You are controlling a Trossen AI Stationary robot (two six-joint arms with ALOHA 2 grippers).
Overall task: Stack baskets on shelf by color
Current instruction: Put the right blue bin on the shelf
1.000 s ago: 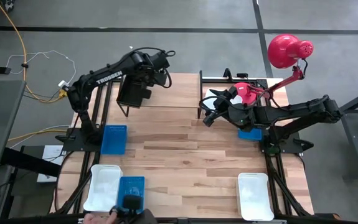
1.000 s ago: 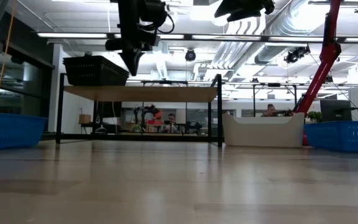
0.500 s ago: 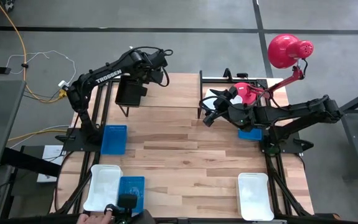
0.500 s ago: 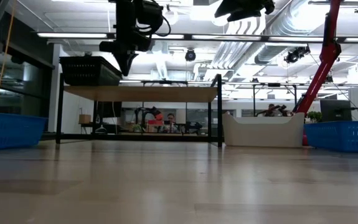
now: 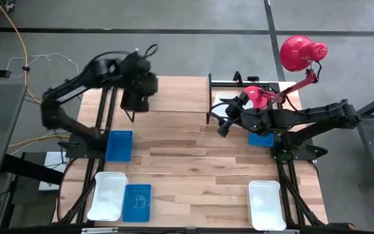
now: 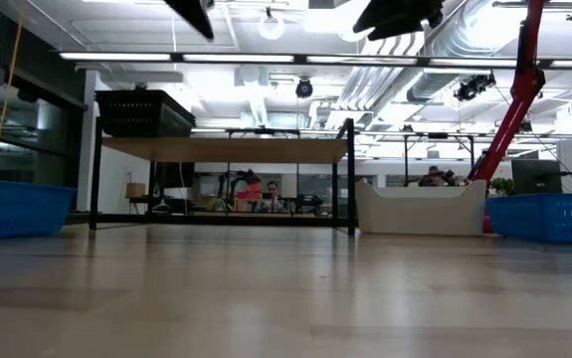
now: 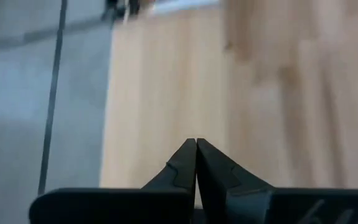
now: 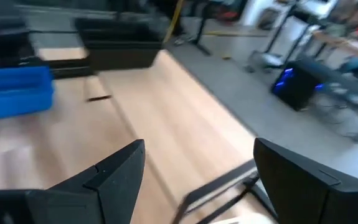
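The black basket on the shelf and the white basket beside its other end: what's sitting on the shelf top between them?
Nothing. In the low view the shelf top is bare wood from the black basket to its far end, beside the white basket.

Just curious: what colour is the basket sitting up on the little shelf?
Black. The basket on the shelf shows best in the low view.

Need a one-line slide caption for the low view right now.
Black basket sits on the shelf; blue baskets flank the table, white basket beside the shelf.
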